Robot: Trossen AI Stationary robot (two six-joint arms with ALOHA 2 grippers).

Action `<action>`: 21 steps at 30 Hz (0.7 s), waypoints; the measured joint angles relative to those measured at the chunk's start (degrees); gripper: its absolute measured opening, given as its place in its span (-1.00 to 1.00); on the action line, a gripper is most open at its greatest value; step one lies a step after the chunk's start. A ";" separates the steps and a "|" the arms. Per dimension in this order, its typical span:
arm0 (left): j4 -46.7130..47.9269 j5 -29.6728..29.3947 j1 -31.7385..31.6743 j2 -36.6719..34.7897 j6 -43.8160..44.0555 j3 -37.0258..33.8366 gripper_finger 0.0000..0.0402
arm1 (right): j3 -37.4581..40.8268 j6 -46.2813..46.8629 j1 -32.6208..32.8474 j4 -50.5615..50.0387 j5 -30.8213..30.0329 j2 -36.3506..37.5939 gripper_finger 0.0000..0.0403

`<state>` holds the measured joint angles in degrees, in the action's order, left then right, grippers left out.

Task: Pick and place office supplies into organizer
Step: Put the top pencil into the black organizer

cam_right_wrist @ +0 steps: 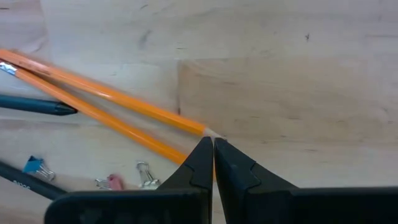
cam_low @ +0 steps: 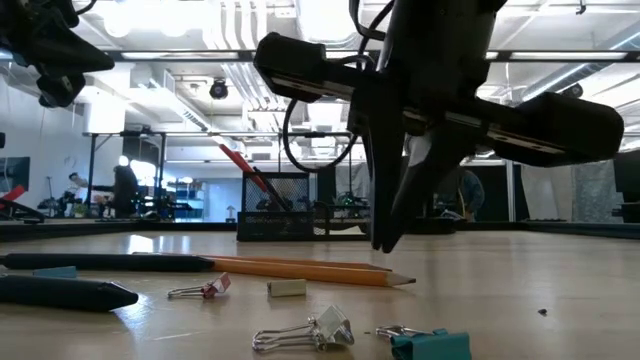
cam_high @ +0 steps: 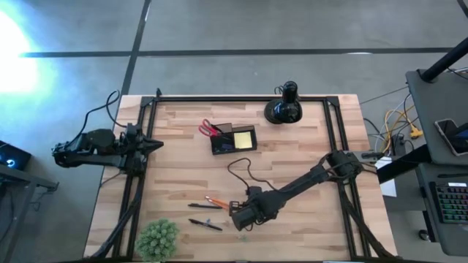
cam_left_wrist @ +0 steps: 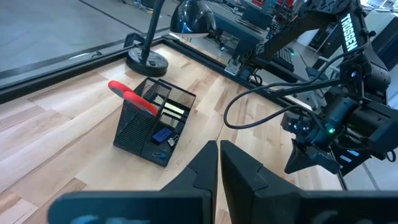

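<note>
Right gripper (cam_right_wrist: 212, 144), fingers pressed together and empty, hangs just over the tips of two orange wooden pencils (cam_right_wrist: 106, 93), presumably lining up a pick; black mesh organizer (cam_high: 234, 139) lies well beyond; left gripper (cam_left_wrist: 219, 163), likewise pressed together, waits aside

The right arm reached diagonally toward the frame's lower centre, its hand (cam_high: 239, 217) pointed down, fingers pressed together. The left hand (cam_high: 155, 145) waited at left, fingers together.
</note>
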<state>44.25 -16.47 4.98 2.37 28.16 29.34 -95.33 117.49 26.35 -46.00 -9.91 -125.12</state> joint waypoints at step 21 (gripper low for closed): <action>-0.02 0.00 0.02 0.00 0.00 -0.02 -0.98 | 0.09 -0.54 0.24 1.82 -0.02 -0.68 -0.96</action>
<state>44.23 -16.47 4.99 2.37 28.16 29.32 -95.24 116.95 26.59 -44.18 -9.93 -125.80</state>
